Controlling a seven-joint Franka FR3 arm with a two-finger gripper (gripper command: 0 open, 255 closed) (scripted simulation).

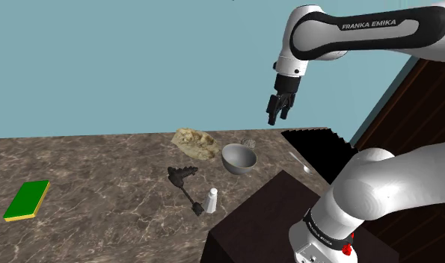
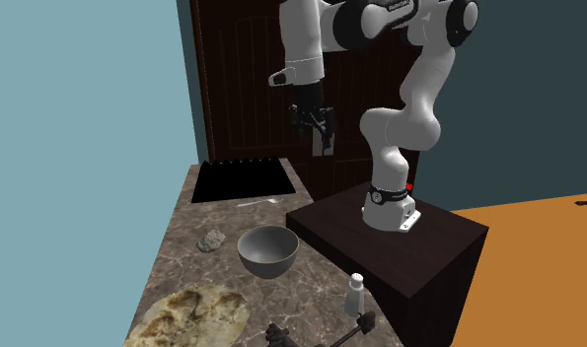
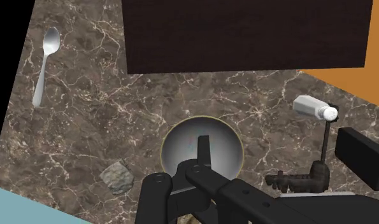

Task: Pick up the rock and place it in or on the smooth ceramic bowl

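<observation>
The rock [image 1: 248, 142] is a small grey lump on the brown marble counter, just beyond the bowl [image 1: 239, 158] in the shoulder view. The bowl is smooth and grey, upright and empty [image 2: 268, 249]. In the wrist view the rock [image 3: 118, 177] lies a short way from the bowl's rim [image 3: 175, 149]. My black gripper [image 1: 279, 110] hangs high above the counter, over the bowl and rock, fingers open and holding nothing. The second exterior view has the gripper [image 2: 316, 128] in front of the dark door.
A tan flatbread-like slab [image 1: 197, 142] lies beside the bowl. A black hand tool [image 1: 185, 179] and a white bottle [image 1: 212, 199] sit nearer the stand [image 2: 390, 242]. There is a spoon [image 3: 44, 63] near a black recess [image 2: 240, 179], and a green-and-yellow pad [image 1: 28, 199] lies far off.
</observation>
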